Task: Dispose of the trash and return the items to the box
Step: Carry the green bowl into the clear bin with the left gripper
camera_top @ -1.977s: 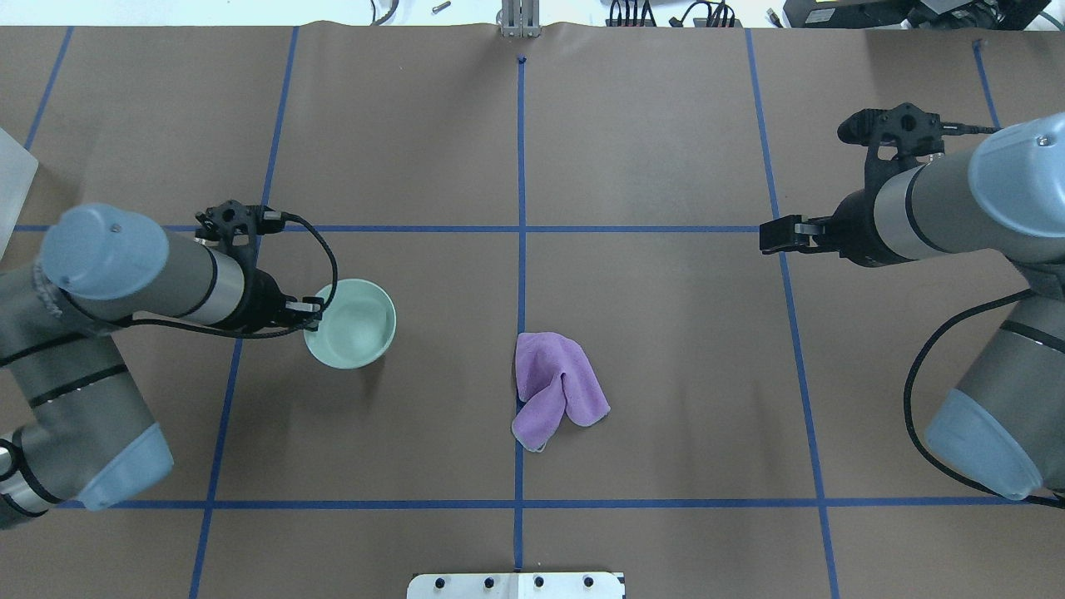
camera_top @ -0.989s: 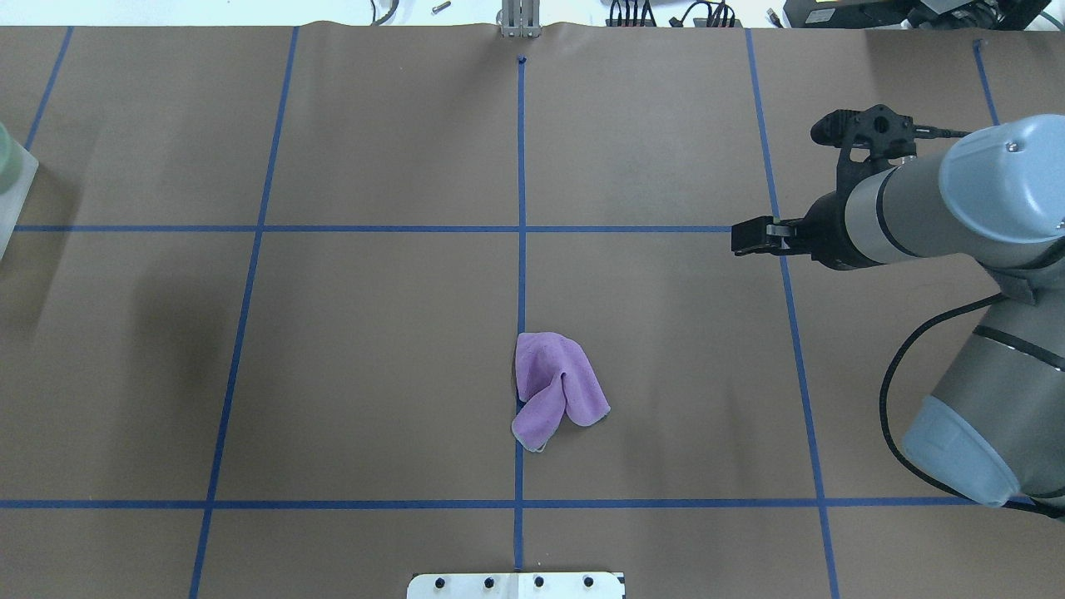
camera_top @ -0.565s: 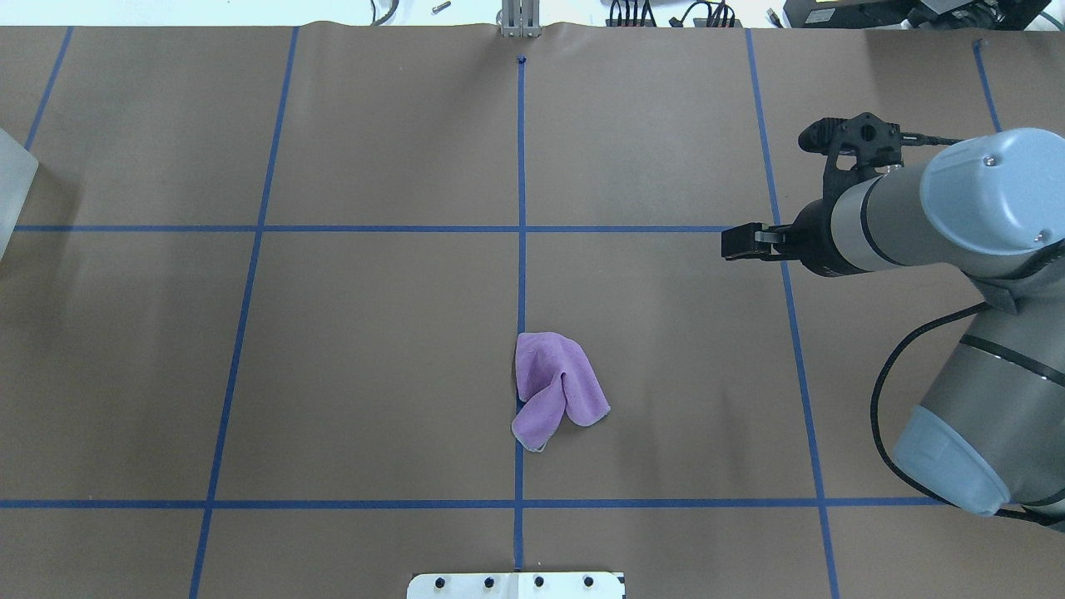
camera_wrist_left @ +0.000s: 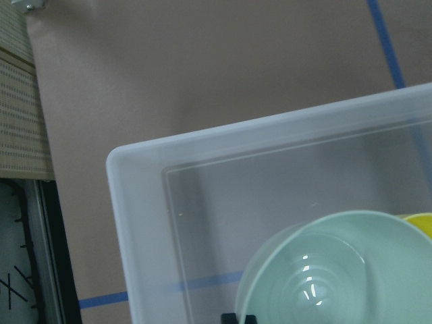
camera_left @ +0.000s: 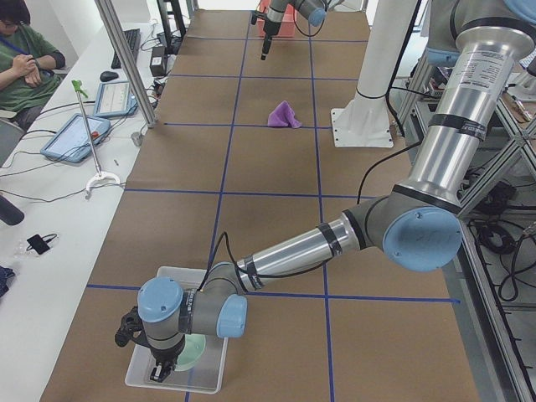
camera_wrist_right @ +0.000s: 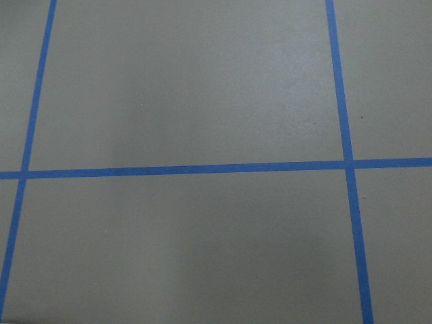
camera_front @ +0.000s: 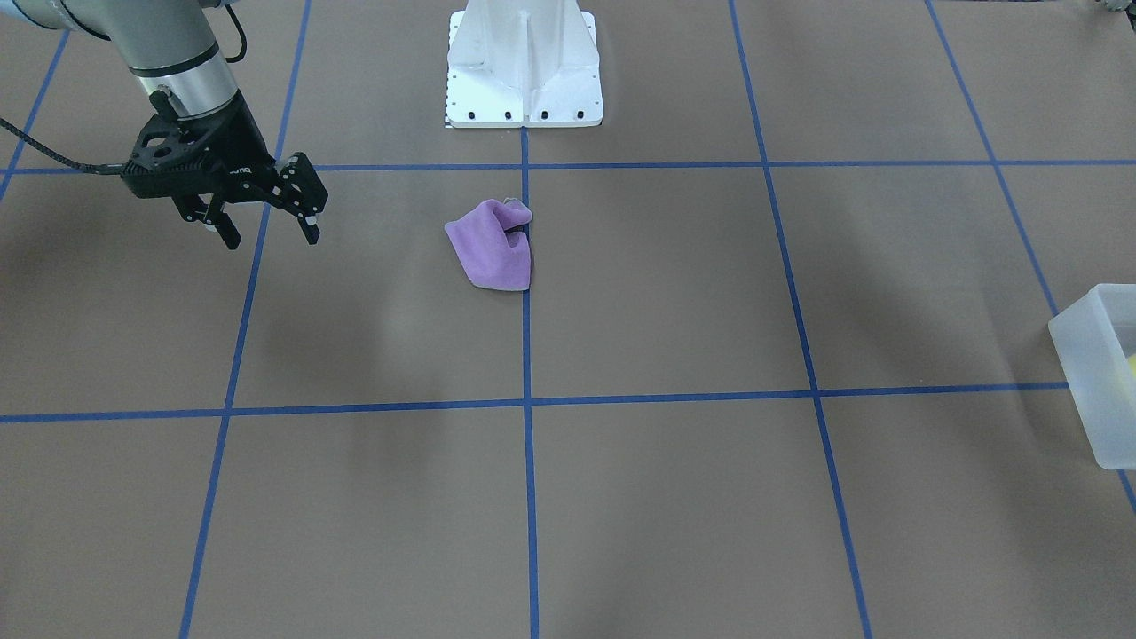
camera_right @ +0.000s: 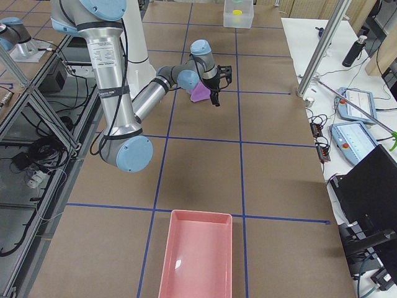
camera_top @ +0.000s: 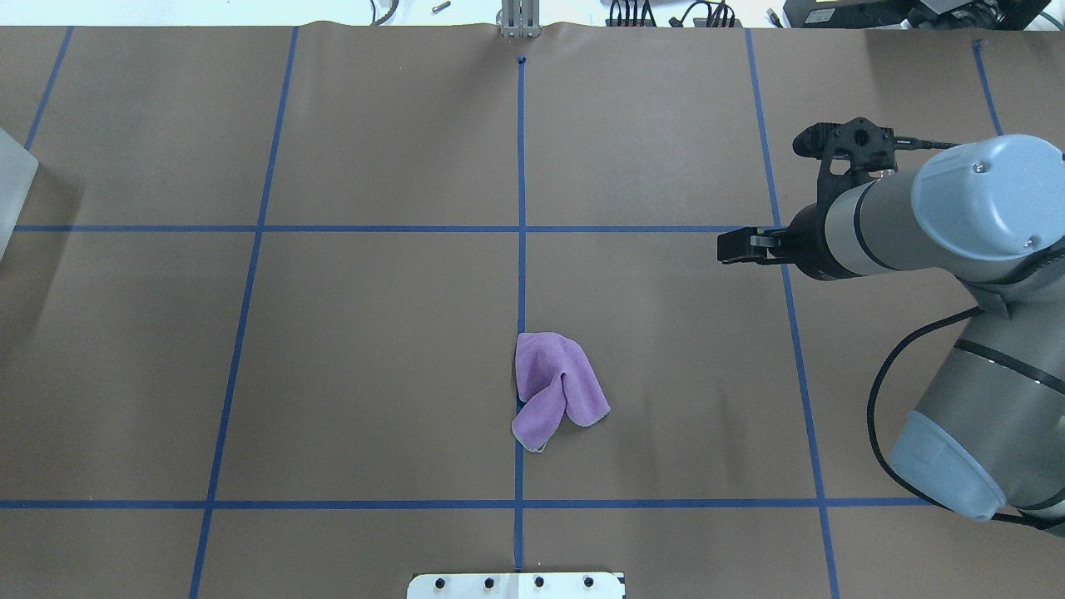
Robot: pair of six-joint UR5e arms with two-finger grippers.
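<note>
Over brown-papered table [camera_top: 374, 150], right gripper [camera_front: 266, 232] gaping empty, left gripper [camera_left: 161, 370] down in box [camera_wrist_left: 135, 223] at bowl [camera_wrist_left: 317, 270] (jaws unreadable): could drag bowl out if lifting while clamped.

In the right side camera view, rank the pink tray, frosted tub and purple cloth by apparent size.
1. pink tray, though it is nearest the camera
2. frosted tub
3. purple cloth, partly hidden

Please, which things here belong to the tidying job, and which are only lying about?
Job: pale mint-green round plastic bowl, small yellow plastic cup, translucent white plastic tub holding both.
Unclear or idle: crumpled purple cloth, pink rectangular plastic tray.
</note>
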